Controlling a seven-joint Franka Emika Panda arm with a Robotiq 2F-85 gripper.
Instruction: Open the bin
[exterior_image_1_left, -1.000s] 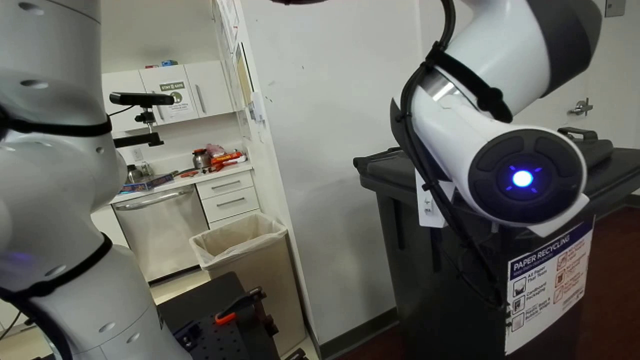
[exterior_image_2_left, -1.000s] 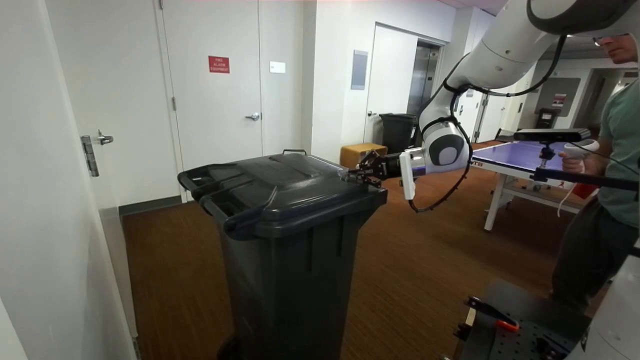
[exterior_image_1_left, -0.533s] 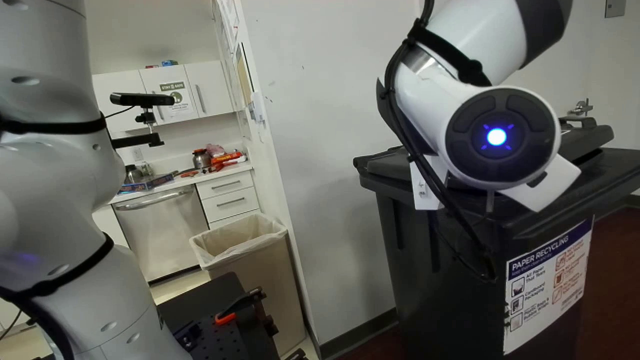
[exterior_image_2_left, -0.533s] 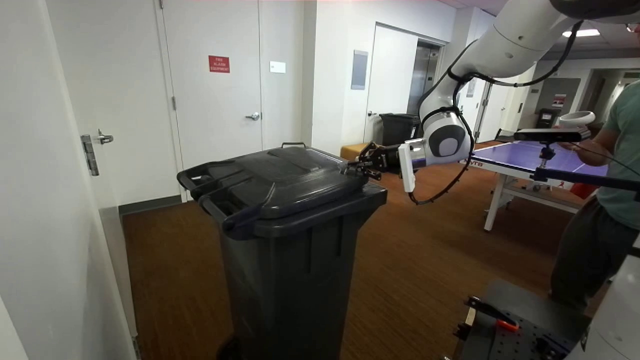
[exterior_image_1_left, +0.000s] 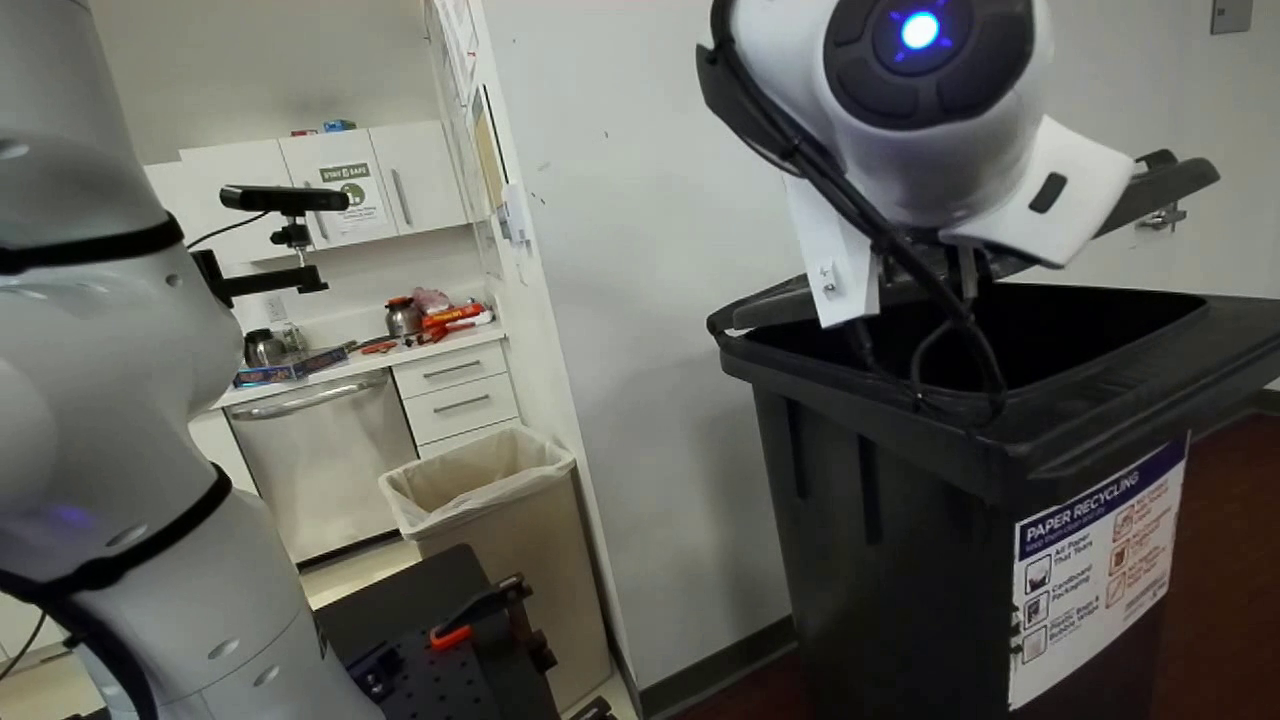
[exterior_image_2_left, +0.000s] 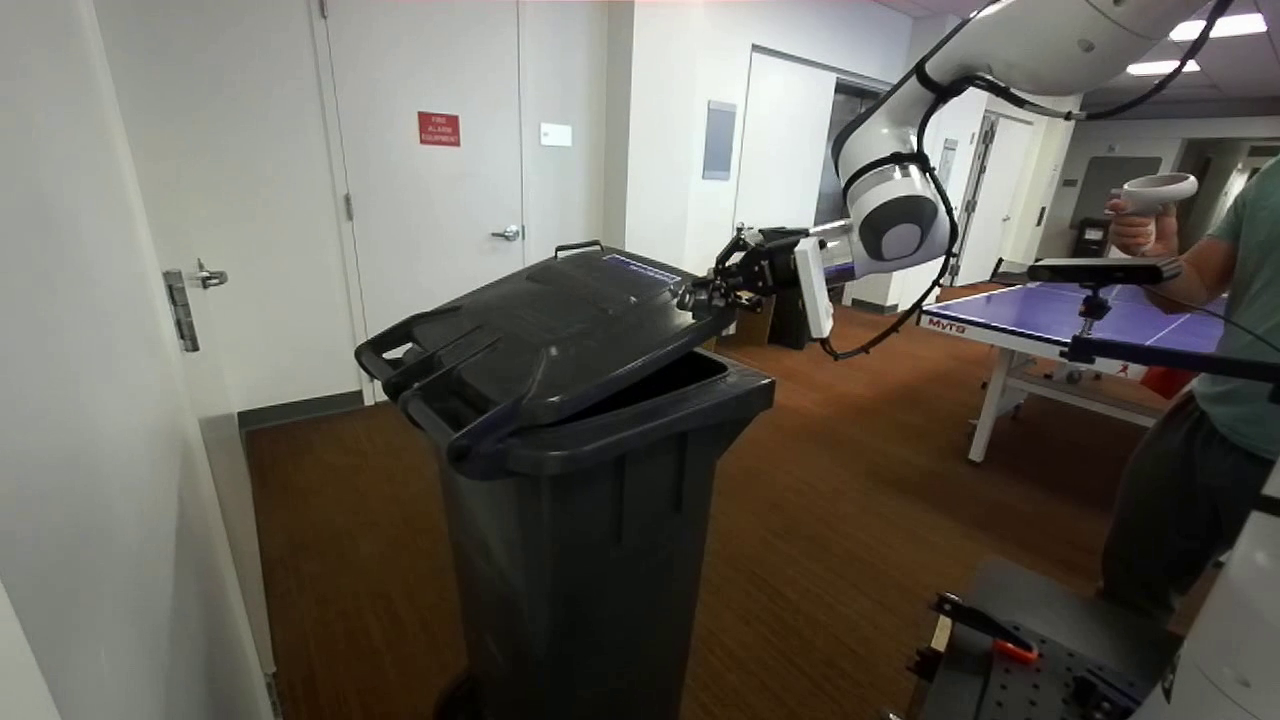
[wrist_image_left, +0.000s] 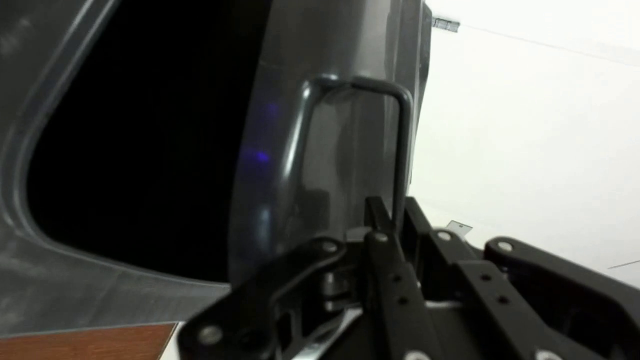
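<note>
As a white jointed robot arm (exterior_image_2_left: 895, 225) reaches across, its slim black fingers (wrist_image_left: 392, 270) are pressed nearly together, pinching a thin dark bar handle (wrist_image_left: 405, 132) between their tips. The ribbed black lid (exterior_image_2_left: 560, 330) stands tilted, its front edge raised above the rim of the large dark grey-black plastic wheelie bin (exterior_image_2_left: 590, 560), upright on a brown floor (exterior_image_2_left: 850, 480). A white-and-blue label (exterior_image_1_left: 1095, 580) on the front reads "Paper Recycling." In an exterior view, a person (exterior_image_2_left: 1225, 415) in green holds a white ringed controller (exterior_image_2_left: 1160, 187).
</note>
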